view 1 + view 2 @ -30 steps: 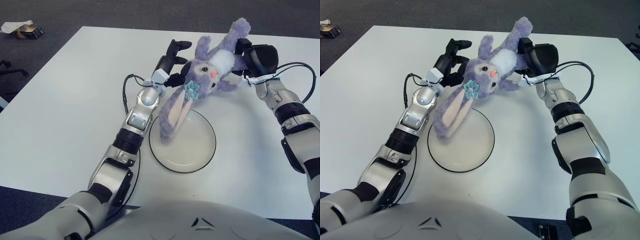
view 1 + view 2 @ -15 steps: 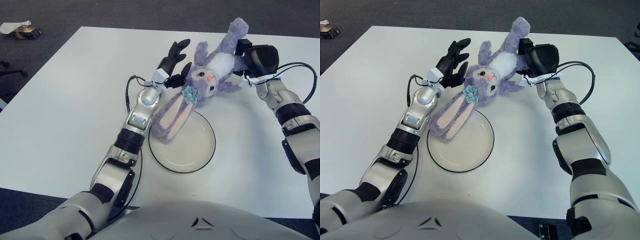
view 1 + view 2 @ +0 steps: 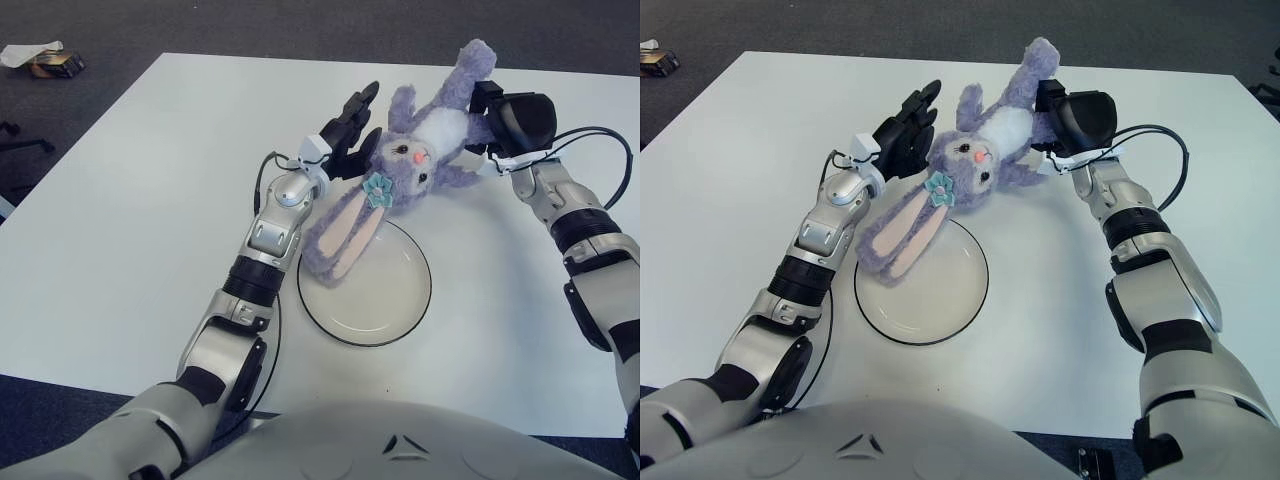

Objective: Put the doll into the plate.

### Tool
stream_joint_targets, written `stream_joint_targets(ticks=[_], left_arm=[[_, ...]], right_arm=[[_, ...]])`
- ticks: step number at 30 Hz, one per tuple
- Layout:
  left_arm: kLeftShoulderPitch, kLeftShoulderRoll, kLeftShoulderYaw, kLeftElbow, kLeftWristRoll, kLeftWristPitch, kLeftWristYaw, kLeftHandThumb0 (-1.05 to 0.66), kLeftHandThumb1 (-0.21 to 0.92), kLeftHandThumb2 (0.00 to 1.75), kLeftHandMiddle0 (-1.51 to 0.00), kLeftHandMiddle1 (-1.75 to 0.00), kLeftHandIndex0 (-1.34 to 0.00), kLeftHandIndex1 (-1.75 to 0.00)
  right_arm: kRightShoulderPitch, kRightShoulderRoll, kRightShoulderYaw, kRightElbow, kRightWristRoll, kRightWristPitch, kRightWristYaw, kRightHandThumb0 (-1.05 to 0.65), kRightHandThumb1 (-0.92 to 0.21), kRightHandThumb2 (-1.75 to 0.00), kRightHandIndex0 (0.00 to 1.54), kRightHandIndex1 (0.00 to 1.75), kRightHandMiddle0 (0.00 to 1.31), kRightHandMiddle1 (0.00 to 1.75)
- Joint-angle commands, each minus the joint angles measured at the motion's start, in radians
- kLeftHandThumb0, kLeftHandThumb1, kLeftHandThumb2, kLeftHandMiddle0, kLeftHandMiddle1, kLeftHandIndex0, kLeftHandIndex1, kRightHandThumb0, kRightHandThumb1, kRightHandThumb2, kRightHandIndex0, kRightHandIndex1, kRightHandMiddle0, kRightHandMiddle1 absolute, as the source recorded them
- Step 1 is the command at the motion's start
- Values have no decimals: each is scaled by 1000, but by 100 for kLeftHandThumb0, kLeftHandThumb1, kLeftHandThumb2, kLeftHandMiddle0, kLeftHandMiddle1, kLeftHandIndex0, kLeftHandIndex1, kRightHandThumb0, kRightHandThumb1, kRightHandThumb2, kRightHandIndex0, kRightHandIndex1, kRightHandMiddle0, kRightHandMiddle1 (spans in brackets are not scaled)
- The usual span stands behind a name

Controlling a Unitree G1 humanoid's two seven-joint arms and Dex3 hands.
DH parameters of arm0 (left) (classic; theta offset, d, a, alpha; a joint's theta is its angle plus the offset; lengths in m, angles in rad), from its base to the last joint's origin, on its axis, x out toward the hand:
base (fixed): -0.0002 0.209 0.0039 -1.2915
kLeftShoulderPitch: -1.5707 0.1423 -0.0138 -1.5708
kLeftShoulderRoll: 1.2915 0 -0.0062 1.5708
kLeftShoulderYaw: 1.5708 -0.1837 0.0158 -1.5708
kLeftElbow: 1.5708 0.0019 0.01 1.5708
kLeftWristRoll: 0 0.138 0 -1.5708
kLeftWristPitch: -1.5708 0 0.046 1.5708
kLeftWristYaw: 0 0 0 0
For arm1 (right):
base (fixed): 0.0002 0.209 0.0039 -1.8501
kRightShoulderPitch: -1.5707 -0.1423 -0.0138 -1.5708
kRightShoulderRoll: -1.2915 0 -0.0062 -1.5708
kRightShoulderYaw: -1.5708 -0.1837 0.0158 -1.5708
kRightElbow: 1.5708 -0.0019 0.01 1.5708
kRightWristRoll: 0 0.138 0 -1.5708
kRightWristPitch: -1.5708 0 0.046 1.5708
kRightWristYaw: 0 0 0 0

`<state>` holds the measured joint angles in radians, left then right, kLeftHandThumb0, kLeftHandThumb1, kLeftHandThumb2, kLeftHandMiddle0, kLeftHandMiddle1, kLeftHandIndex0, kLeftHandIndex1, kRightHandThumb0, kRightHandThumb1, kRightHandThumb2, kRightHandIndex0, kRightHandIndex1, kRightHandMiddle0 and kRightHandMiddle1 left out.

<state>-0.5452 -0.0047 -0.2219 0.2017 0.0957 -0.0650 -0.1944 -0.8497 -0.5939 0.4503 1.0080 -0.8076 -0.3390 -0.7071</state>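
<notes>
Compared with a second ago, we see that the fluffy purple plush rabbit doll (image 3: 415, 160) has hardly moved: its long pink-lined ears still lie draped across the upper left rim of the round, shallow, clear glass plate with a dark edge (image 3: 400, 310). The left hand (image 3: 345, 125) has changed; its black fingers, earlier curled around the toy's head, are now spread apart and point toward the top of the frame, just beside the doll's cheek, and we cannot tell whether they touch the fur.

The doll sits just above the centre of the frame, head down and feet up toward the upper right. Its body is soft and shaggy, with a white belly, a small pink nose and a teal fabric flower at the base of one ear. Only the ears reach the plate; the head and body are beyond the plate's far rim.

The right hand (image 3: 505, 120), a bulky black unit in the upper right, is closed around the doll's body and leg area, fingers wrapped into the plush.

Everything rests on a smooth white table (image 3: 120, 220), with dark grey carpet beyond its edges. Thin black cables loop beside both silver forearms.
</notes>
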Motion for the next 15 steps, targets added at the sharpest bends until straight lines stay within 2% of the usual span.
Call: stream_joint_targets(ticks=[1,5,11,15], left_arm=[[-21,54,-52,10,169,-126,96,-105,92,67,0,0,0,0],[0,71,-75,-26,271,-154,152,-105,92,63,0,0,0,0],[70,105,-145,-163,615,-146,395,-105,92,52,0,0,0,0],[90,98,-170,-187,708,-133,471,-105,92,43,0,0,0,0]], right_arm=[[1,-12,-9,-21,-3,21,5,-47,-35,-127,129,175,59,175],[2,-14,-8,-24,-3,26,10,-47,-35,-128,130,175,59,175],[-12,-13,-13,-13,4,40,39,-48,-34,-129,130,175,60,175],[-25,-14,-20,-19,10,51,61,-48,-32,-131,130,175,61,175]])
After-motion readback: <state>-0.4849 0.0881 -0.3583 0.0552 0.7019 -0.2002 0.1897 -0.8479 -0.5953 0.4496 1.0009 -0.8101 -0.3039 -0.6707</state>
